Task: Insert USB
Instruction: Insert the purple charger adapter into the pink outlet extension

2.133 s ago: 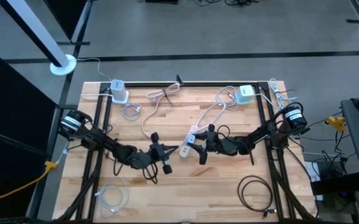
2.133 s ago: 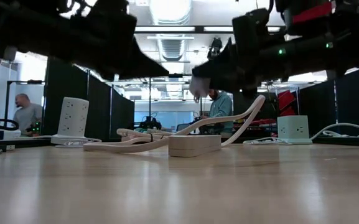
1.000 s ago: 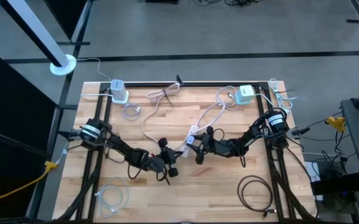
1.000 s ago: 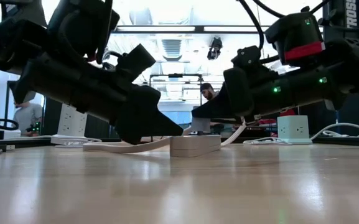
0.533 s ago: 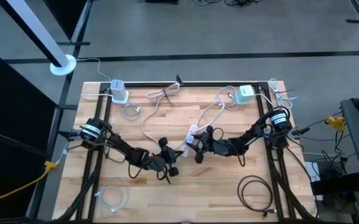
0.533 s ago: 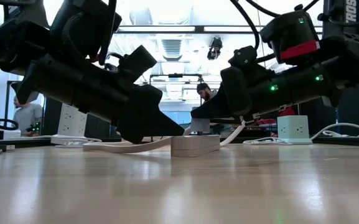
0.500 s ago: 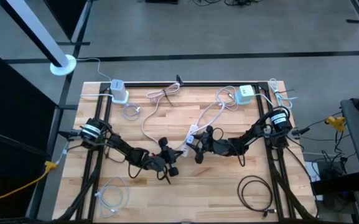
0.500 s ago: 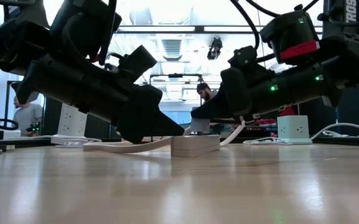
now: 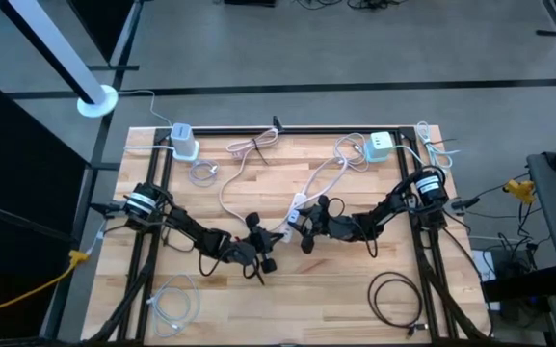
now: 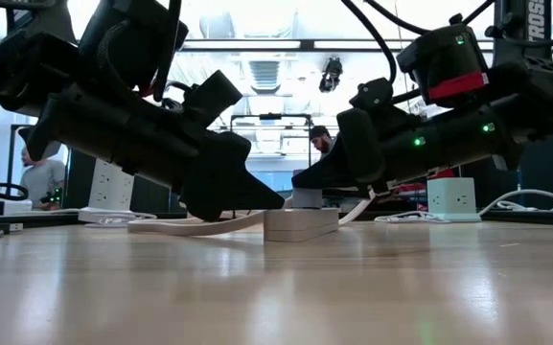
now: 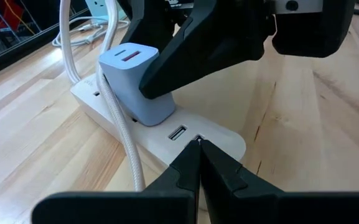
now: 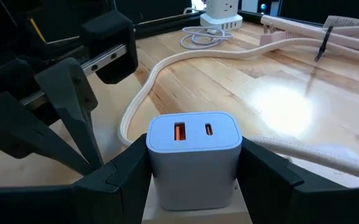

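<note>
White plastic makes up both main parts here: a flat cream-white power strip [image 11: 167,127] lying near the middle of the wooden table [image 9: 335,289], and a pale blue-white cube charger [image 12: 193,158] with an orange USB port and a small oval port on its face. The right gripper [image 12: 195,186] holds this charger between its two dark fingers, one on each side, and the charger stands upright on the strip, with its body touching the top. It seems plugged in or nearly so; whether it is pressed fully home I cannot tell.

The left gripper [image 11: 199,155] is closed to a thin point, with nothing visible between its fingers, and its tip rests just beside the small USB slot on the strip, as if to pin the strip down.

My judgement: the step in hand is seating the charger. Next, the right arm should press straight down, then let go without tilting it.
</note>
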Available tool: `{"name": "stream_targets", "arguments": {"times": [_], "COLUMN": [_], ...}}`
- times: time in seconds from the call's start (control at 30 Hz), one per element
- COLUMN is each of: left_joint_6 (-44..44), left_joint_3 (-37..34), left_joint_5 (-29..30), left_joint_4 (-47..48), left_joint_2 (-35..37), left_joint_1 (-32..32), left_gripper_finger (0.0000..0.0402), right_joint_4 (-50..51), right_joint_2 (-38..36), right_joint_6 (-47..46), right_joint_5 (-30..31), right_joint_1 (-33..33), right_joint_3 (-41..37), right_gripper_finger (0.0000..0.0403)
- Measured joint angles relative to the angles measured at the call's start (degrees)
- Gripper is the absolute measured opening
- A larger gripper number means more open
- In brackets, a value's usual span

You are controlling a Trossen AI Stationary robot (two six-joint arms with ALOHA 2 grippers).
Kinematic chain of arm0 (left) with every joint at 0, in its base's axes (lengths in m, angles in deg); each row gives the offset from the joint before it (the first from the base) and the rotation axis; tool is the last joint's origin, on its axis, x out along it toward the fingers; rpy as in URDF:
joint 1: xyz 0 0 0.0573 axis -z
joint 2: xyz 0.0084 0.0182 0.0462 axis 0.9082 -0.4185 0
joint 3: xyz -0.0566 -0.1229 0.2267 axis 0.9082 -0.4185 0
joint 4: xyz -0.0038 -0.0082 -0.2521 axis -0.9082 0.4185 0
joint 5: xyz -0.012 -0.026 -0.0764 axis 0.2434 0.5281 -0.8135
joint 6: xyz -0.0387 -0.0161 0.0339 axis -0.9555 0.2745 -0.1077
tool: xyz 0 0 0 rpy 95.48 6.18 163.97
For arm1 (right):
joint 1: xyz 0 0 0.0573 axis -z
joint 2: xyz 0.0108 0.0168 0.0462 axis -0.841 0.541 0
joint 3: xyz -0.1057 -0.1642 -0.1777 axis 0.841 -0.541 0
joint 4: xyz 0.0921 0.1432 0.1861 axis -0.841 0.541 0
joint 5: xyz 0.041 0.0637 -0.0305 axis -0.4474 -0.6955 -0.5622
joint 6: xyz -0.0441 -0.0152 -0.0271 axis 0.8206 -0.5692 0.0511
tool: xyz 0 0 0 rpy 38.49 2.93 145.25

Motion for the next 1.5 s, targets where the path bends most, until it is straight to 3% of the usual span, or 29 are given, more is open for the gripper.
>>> {"name": "stream_targets", "arguments": {"times": [0.93,1.17,1.33,1.5], "left_joint_6": [0.5,3.5,3.2,2.6], "left_joint_3": [-0.3,-0.3,-0.4,-0.4], "left_joint_5": [0.0,0.0,-0.2,-1.4], "left_joint_4": [0.7,0.6,0.6,0.6], "left_joint_2": [2.2,3.5,3.5,3.5], "left_joint_1": [-3.0,-5.7,-6.6,-6.8], "left_gripper_finger": [0.0000,0.0000,0.0000,0.0000], "right_joint_4": [-4.9,-4.2,-4.0,-4.0], "right_joint_2": [4.0,4.0,4.0,4.0], "right_joint_6": [1.5,6.5,5.7,8.2], "right_joint_5": [-5.1,-1.9,-6.3,-6.0], "right_joint_1": [1.9,1.9,2.9,2.7], "right_joint_3": [0.4,0.4,0.4,0.4], "right_gripper_finger": [0.0191,0.0191,0.0191,0.0191]}}
